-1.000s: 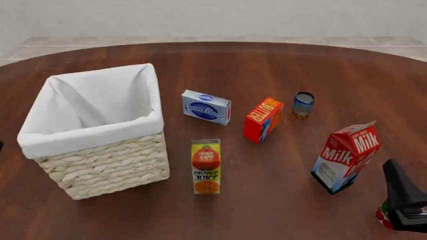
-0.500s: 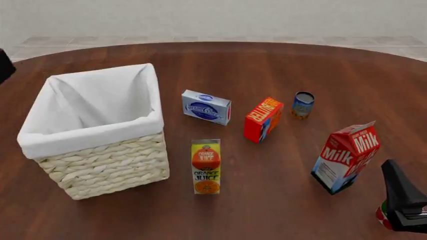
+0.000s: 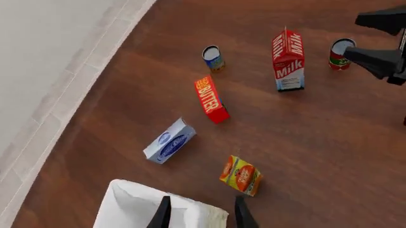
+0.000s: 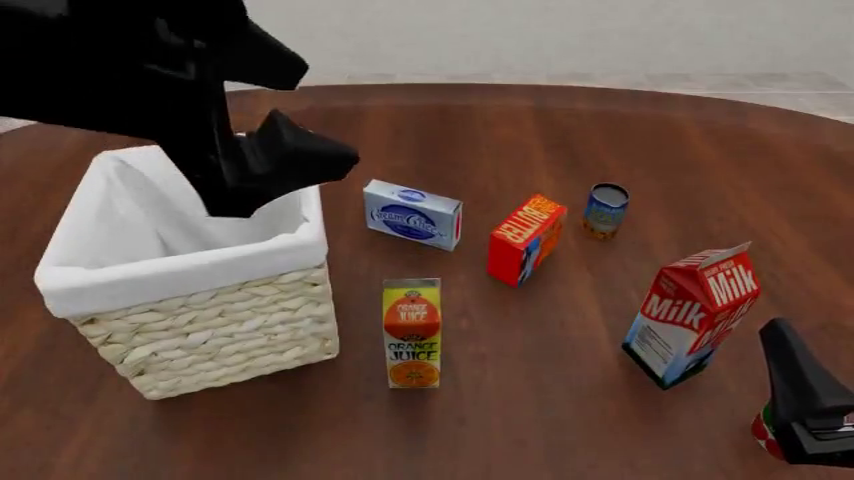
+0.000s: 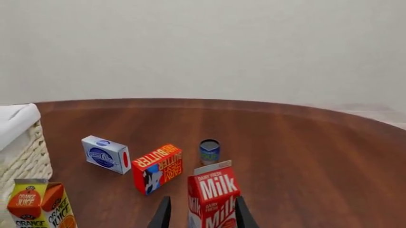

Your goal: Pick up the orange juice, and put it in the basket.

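Note:
The orange juice point(image 4: 412, 333) is a tall yellow carton standing upright just right of the basket point(image 4: 174, 270). It also shows in the left wrist view point(image 3: 241, 175) and the right wrist view point(image 5: 35, 209). The basket is pale wicker with a white liner point(image 3: 159, 209). My left gripper point(image 4: 327, 112) is open and empty, high above the basket's right side, well above the juice. In its wrist view point(image 3: 201, 216) the fingers frame the basket's corner. My right gripper point(image 4: 801, 400) is open and empty at the front right, in front of the milk carton point(image 5: 212, 190).
A milk carton point(image 4: 691, 315) stands at the right. A red-orange butter box point(image 4: 526, 238), a blue-white box point(image 4: 412, 214) and a blue can point(image 4: 606, 209) stand beyond the juice. A red-green can point(image 3: 341, 53) stands by the right gripper point(image 3: 352, 38).
My left arm has swung in from the left edge and now hangs over the basket. The right arm and all objects have stayed put.

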Action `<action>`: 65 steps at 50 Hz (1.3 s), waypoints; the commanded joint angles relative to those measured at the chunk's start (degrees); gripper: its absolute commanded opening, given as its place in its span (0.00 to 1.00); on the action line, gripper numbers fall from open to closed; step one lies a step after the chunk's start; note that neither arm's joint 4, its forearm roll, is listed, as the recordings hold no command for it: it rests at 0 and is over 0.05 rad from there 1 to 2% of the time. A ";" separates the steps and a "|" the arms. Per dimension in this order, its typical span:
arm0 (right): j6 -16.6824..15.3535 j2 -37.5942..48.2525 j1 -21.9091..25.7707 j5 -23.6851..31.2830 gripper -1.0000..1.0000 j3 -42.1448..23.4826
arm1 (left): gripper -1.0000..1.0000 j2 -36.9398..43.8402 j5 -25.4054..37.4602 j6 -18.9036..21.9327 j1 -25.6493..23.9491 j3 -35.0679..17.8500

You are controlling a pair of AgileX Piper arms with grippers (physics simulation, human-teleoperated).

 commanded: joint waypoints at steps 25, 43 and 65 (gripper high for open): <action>3.42 0.04 2.48 -0.02 1.00 0.32 | 1.00 21.10 20.55 11.34 -8.08 -10.17; 3.66 0.48 3.06 -0.11 1.00 0.29 | 1.00 23.05 20.55 15.97 -3.44 -11.09; 3.74 0.75 3.57 0.49 1.00 0.31 | 1.00 25.48 12.01 22.03 0.40 -5.25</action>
